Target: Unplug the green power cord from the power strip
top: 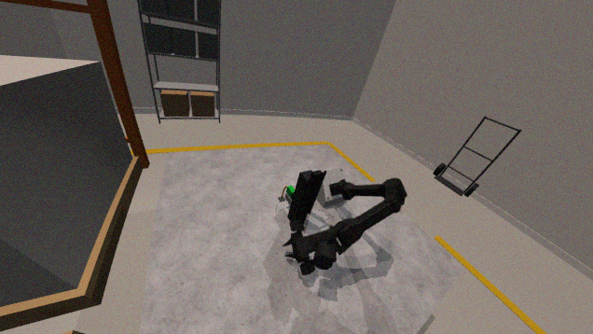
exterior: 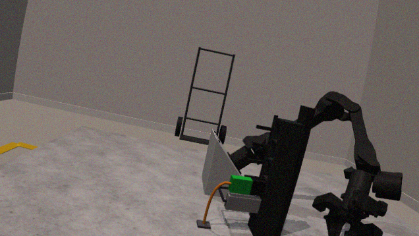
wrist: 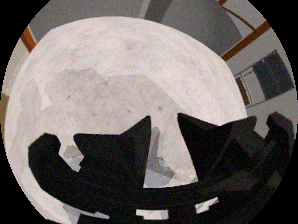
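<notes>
The green plug (top: 291,189) (exterior: 241,184) is a block on the left side of a tall, tilted black slab (top: 301,198) (exterior: 284,171), perhaps the power strip. A dark piece lies between plug and slab; whether the plug is seated cannot be seen. An orange cord (top: 283,190) (exterior: 208,202) curves from it down to a small dark plate (exterior: 203,224). My gripper (top: 286,249) (wrist: 164,117) is partly open and empty, on the other side of the slab from the plug. It is near the floor and apart from plug and cord.
A grey block (exterior: 243,203) lies just below the plug. A light grey panel (exterior: 215,168) stands behind it, beside the arm's base. The black slab stands between my gripper and the plug. A hand truck (top: 478,154) (exterior: 205,90) and a shelf rack (top: 186,87) stand farther back.
</notes>
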You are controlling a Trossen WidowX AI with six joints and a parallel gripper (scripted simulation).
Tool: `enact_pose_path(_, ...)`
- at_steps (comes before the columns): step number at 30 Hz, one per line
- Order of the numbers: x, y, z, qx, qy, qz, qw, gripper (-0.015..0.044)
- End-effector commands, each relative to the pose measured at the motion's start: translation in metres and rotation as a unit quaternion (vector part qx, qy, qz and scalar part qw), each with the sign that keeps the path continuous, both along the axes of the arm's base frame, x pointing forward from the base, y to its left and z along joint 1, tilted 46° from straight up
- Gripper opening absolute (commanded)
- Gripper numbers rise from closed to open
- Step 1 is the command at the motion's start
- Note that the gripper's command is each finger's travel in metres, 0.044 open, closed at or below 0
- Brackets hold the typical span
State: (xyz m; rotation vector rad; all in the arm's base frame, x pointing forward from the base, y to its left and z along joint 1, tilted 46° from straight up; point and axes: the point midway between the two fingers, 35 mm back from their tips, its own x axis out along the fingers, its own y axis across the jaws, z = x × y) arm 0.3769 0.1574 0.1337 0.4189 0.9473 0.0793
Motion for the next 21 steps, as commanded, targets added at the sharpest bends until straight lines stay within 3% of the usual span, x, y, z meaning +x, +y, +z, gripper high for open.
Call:
enact_pose_path(1,0.015,-0.047,-0.025,-0.011,0.057,-0.026,0.998,0.0160)
enact_pose_path(5,0.021,-0.109,-0.058,-0.003,0.133,-0.060,0.989,0.0160)
enact_pose_path(11,0.010,-0.163,-0.090,0.060,0.232,-0.127,0.963,0.0160)
enact_pose_path(16,-0.019,-0.222,-0.112,0.184,0.341,-0.258,0.885,0.0160)
enact_pose_path(21,-0.069,-0.260,-0.129,0.297,0.447,-0.355,0.766,0.0160)
